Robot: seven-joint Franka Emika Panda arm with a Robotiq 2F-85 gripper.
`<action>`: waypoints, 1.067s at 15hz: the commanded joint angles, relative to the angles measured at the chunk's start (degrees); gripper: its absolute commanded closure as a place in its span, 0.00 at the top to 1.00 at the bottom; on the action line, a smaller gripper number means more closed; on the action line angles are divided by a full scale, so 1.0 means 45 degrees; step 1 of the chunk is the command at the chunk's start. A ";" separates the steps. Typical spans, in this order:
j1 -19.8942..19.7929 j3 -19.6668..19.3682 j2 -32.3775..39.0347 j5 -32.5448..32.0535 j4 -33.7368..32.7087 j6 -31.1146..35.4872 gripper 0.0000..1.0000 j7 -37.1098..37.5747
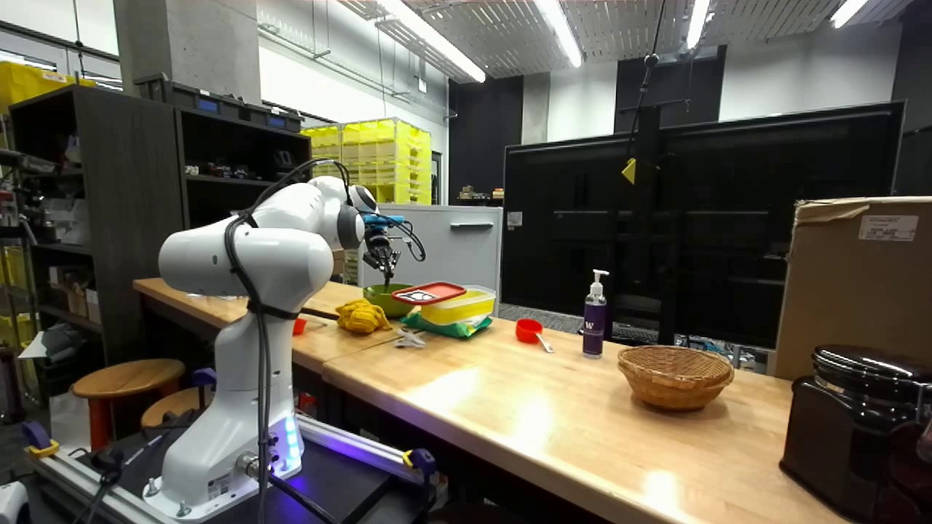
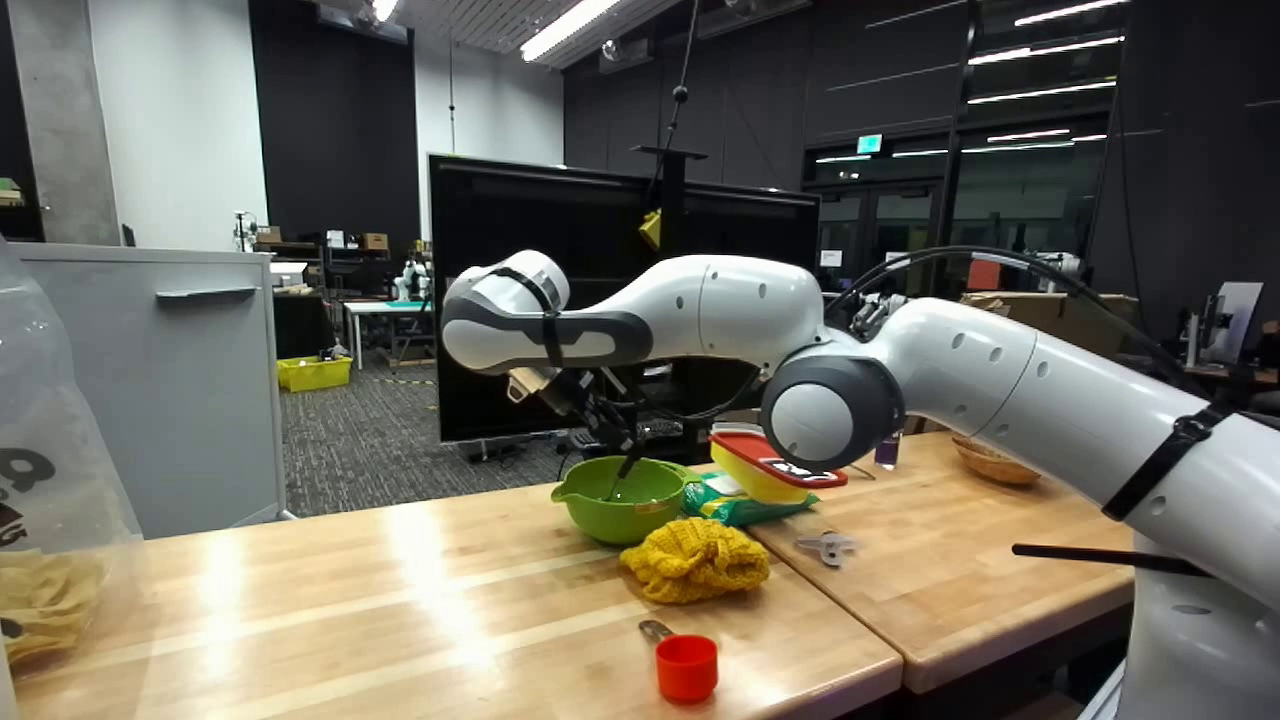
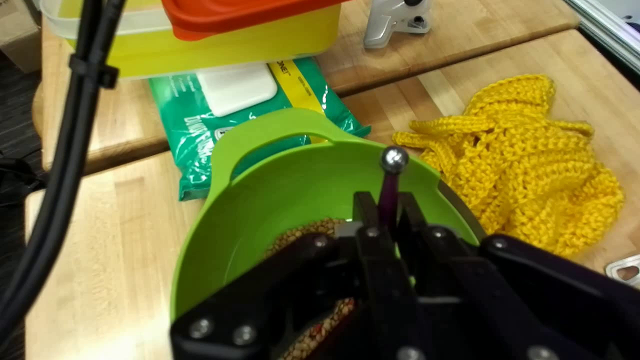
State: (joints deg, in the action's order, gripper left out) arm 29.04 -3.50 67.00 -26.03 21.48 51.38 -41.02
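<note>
On the wooden table (image 2: 300, 610) stands a green bowl (image 2: 612, 520); beside it, yellow knitted cloth (image 2: 697, 560).

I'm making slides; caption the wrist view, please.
Gripper holds a ball-ended purple rod over a green bowl of brown grains, beside yellow knitwear.

In an exterior view I am watched from beside my base (image 1: 237, 429), my arm (image 1: 284, 251) whole in frame. In an exterior view nearer the green bowl (image 2: 615, 515), the right edge cuts my arm. Both exterior views face across the table (image 1: 604, 407) toward the black screens (image 1: 728, 247) and share the bowl. My wrist view looks steeply down, close, over my fingers (image 3: 375, 260) into that bowl.
</note>
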 commanded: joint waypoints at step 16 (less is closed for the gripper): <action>-0.1523 -0.0220 -0.0085 0.0432 -0.0011 -0.2663 0.03 0.0012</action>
State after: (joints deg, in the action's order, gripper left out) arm 22.98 -4.35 65.99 -25.25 21.79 41.81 -41.17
